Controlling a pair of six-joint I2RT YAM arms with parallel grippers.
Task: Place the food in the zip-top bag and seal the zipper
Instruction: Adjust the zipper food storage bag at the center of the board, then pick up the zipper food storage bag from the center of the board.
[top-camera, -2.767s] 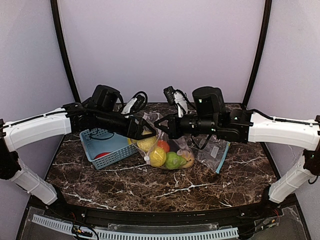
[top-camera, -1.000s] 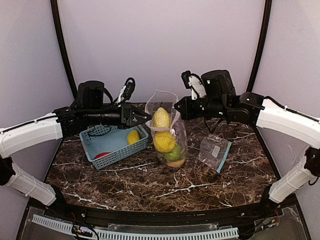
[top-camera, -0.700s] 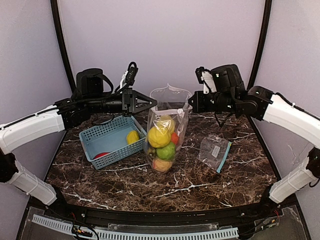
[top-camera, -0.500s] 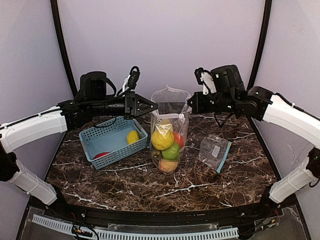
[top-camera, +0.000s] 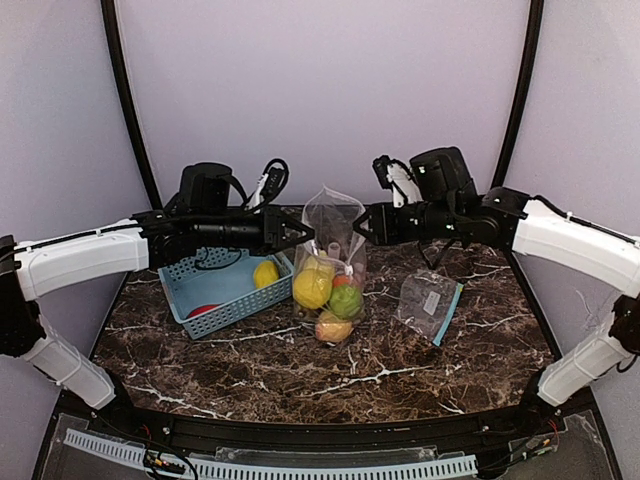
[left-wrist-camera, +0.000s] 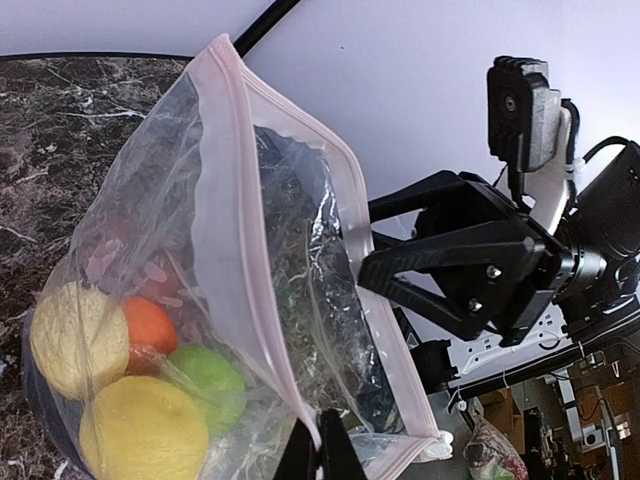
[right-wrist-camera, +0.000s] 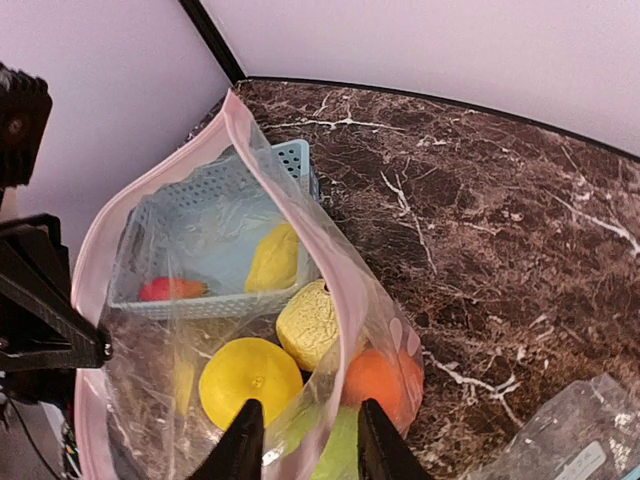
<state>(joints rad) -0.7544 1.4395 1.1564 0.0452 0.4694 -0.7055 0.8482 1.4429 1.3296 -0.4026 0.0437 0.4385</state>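
Left claw (top-camera: 303, 232) pinched shut on the bag (top-camera: 335, 212) rim. Right claw (top-camera: 360, 227) stood parted astride the opposite rim. Food (top-camera: 314, 288) sat in the bag's bottom, and a lemon (top-camera: 266, 273) lay in the basket (top-camera: 235, 312) at the bag's 9 o'clock.

White-shelled arms (top-camera: 80, 255), black wrists (top-camera: 225, 232), looped black cables (top-camera: 272, 178), jaws black.

The top camera sits high beyond the 6 o'clock edge of the marble table (top-camera: 250, 370), facing forward and down over all of it. The wrist cameras ride close in — the left looks toward 3 o'clock, the right toward 9 and downward — and all three share the zip-top bag (top-camera: 330, 225) near the table's centre.
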